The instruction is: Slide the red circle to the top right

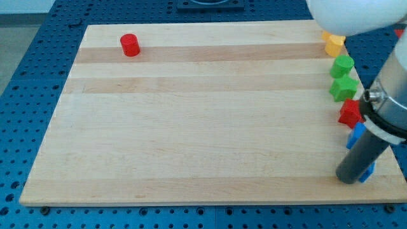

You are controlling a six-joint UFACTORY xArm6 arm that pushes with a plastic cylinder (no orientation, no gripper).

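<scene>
The red circle [130, 45] is a short red cylinder near the board's top left corner. My tip [348, 180] is the lower end of the dark rod at the board's bottom right, far from the red circle. The tip rests against a blue block [358, 135] that is partly hidden behind the rod. The wooden board [191, 121] fills most of the view.
Along the right edge stand a yellow block [332, 44], a green block [341, 65], a green star-like block [343, 88] and a red star-like block [349, 113]. A white arm housing [356, 16] covers the top right corner. Blue perforated table surrounds the board.
</scene>
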